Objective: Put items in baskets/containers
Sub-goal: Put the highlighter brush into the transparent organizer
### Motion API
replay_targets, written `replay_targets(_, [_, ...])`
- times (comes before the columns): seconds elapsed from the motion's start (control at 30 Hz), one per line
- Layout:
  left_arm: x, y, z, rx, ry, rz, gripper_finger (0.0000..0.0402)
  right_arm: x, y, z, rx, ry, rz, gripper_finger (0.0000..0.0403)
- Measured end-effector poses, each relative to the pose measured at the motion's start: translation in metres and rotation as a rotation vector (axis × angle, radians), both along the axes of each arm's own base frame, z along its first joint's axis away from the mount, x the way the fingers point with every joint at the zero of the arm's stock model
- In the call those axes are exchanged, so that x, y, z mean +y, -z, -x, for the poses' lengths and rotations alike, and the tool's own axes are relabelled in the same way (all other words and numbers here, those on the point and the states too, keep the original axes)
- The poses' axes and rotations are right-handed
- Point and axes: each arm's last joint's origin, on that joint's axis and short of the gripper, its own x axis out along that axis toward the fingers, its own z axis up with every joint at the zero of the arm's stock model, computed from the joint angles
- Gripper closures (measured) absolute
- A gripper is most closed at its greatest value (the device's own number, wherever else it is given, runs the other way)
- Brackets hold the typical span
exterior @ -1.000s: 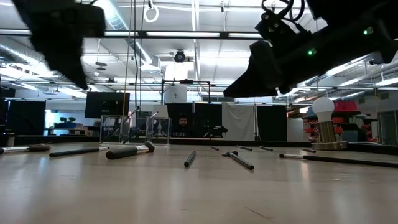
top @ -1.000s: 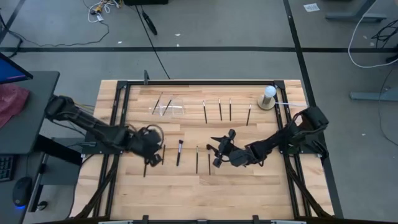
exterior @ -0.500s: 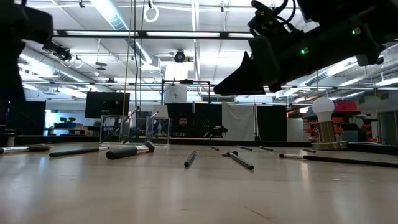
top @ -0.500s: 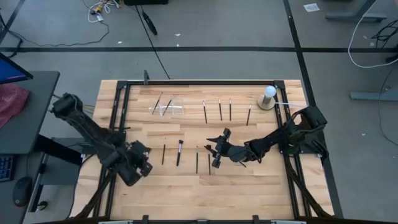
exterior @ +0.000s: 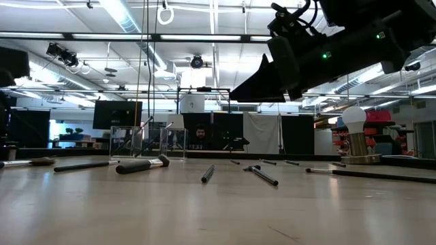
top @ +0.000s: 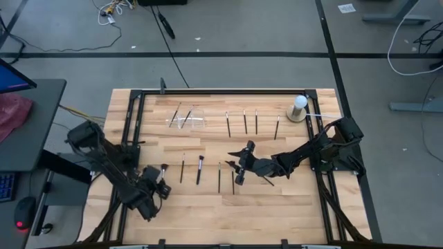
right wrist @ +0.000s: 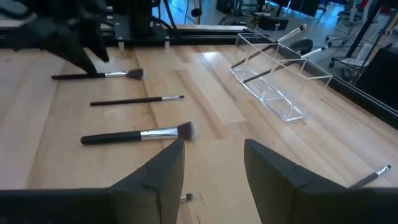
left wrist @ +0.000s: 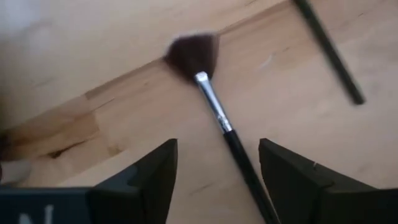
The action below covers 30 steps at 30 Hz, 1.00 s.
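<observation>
Several thin dark-handled brushes lie flat on the wooden table (top: 277,207). Among them, a fan brush (left wrist: 214,106) lies between the tips of my open left gripper (left wrist: 217,146), which touches nothing. That gripper (top: 158,185) is low at the near left. My right gripper (top: 240,166) hovers open above the table's middle, over the brushes (top: 219,177). The clear holder (top: 187,117) stands at the far left of the table with two brushes (right wrist: 267,53) leaning in it.
A row of brushes (top: 244,122) lies beyond the middle, and four more (top: 182,171) (top: 199,169) lie between the grippers. A white bulb on a round base (top: 297,108) stands at the far right corner. A black frame (top: 131,138) borders the table.
My left gripper has come down to the fan brush, which now lies between its fingertips. My right gripper has drifted a little toward the table's left.
</observation>
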Motion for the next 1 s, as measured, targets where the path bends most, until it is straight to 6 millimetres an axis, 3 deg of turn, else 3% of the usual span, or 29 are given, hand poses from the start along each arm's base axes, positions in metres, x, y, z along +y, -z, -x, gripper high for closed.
replay_targets(0.27, [-0.006, 0.029, -0.004, 0.013, 0.014, -0.115, 0.0264, 0.0, -0.001, 0.0, -0.009, 0.0, -0.002, 0.0234])
replay_targets(0.57, [-0.011, 0.035, 0.005, -0.015, 0.06, -0.147, 0.0376, 0.0, -0.001, 0.0, -0.009, 0.001, -0.002, 0.0234])
replay_targets(0.83, [-0.013, 0.039, 0.016, -0.114, 0.064, -0.156, 0.0383, 0.001, -0.001, 0.0, -0.001, -0.008, 0.02, 0.0234])
replay_targets(1.0, [-0.012, 0.029, 0.012, -0.168, 0.041, -0.092, 0.0383, 0.001, -0.001, 0.0, -0.004, -0.02, 0.015, 0.0234])
